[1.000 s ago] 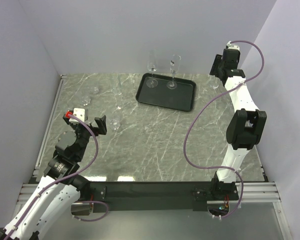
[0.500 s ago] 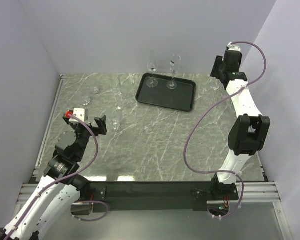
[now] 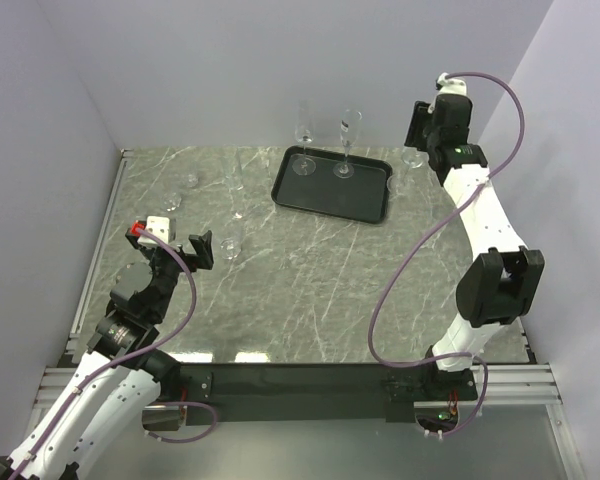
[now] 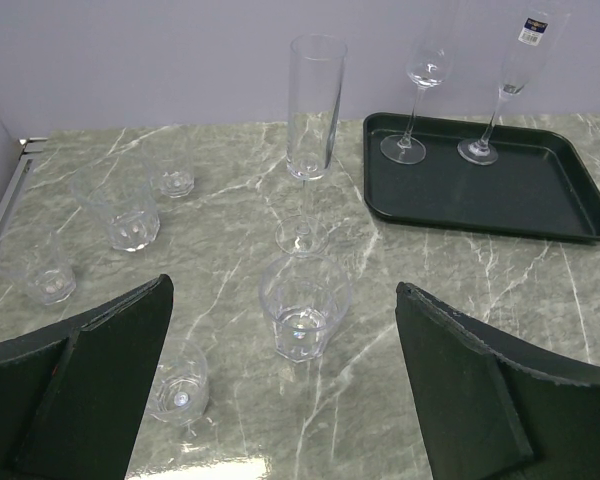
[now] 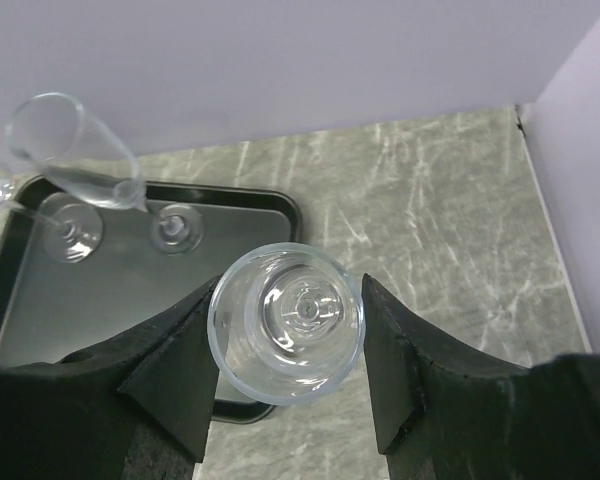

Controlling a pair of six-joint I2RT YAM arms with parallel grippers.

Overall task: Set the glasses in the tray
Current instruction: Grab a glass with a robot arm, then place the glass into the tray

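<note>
The black tray [image 3: 325, 195] lies at the back middle of the table with two stemmed glasses [image 3: 304, 130] [image 3: 349, 135] upright on it. My right gripper [image 3: 416, 138] is shut on a clear glass [image 5: 288, 322], seen from above, held in the air over the tray's right edge [image 5: 130, 300]. My left gripper [image 4: 285, 400] is open and empty, high above the table, well clear of a short tumbler [image 4: 305, 318]. A tall flute [image 4: 313, 120] stands behind that tumbler. Several small glasses [image 4: 125, 205] stand to the left.
The tray [image 4: 540, 200] also shows at the right of the left wrist view. A tiny glass [image 4: 180, 390] shows by my left finger in that view. Walls close the table at the back and both sides. Bare marble lies between the tumblers and the tray.
My right gripper has risen and moved left from the table's back right corner towards the tray, carrying the glass. The left arm has not moved.
</note>
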